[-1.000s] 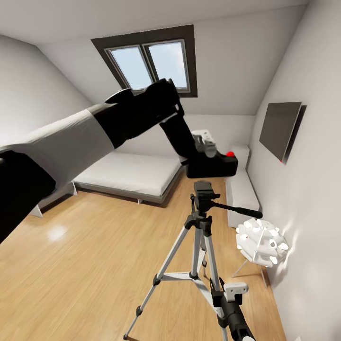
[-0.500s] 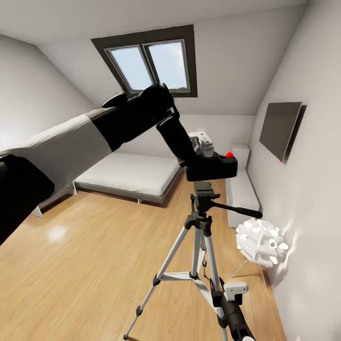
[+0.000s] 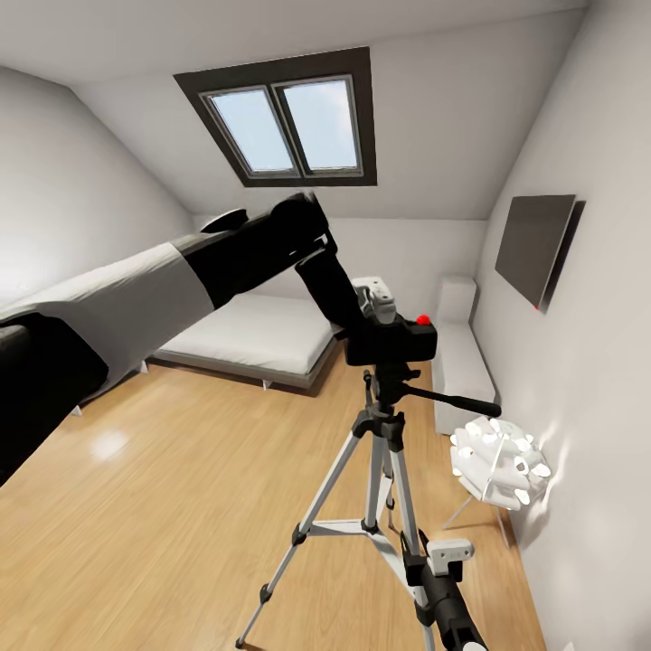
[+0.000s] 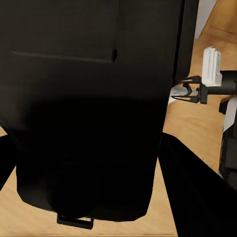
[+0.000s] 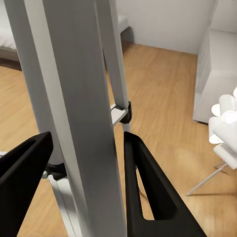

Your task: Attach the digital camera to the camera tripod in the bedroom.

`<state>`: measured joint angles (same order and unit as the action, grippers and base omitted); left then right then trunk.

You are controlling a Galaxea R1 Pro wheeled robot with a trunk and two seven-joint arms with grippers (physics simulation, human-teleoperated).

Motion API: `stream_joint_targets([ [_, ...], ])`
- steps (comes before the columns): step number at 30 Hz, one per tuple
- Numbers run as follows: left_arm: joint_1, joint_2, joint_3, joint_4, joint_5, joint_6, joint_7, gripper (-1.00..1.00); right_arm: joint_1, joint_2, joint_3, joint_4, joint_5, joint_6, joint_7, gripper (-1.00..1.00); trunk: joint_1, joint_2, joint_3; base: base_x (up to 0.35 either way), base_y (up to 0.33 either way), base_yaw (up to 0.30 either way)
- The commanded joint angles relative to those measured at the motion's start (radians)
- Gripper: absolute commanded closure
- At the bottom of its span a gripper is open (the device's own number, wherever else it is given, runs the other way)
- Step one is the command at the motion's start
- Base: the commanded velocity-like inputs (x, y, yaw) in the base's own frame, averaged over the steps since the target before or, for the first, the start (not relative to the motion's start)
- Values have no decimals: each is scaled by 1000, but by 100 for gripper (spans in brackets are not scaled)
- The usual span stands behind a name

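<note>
Bedroom floor carries the tripod (image 3: 384, 452); camera (image 3: 391, 342), gripped by left fingers (image 4: 190, 182), sits directly atop its head. Right fingers (image 5: 148, 187) are spread around a leg.

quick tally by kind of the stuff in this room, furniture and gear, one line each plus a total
small black digital camera with a red button: 1
silver-legged camera tripod with a black head: 1
low grey bed with a white mattress: 1
white spiky floor lamp: 1
dark flat wall panel: 1
dark-framed skylight: 1
white cabinet by the wall: 1
total: 7
</note>
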<state>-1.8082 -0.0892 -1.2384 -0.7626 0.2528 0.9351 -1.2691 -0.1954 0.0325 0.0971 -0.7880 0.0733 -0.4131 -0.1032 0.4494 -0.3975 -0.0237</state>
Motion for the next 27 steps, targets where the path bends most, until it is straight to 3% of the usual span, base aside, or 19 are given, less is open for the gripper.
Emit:
stream_joint_targets([
  [1,-2,0,-4,0,4,5,-3,100,-1,0,3,0,10,-1,-10,100,1,-3,-2,0,0,0],
  [27,0,-10,-38,2,5,7,-1,100,-1,-1,3,-20,10,-1,-10,100,1,-3,-2,0,0,0],
])
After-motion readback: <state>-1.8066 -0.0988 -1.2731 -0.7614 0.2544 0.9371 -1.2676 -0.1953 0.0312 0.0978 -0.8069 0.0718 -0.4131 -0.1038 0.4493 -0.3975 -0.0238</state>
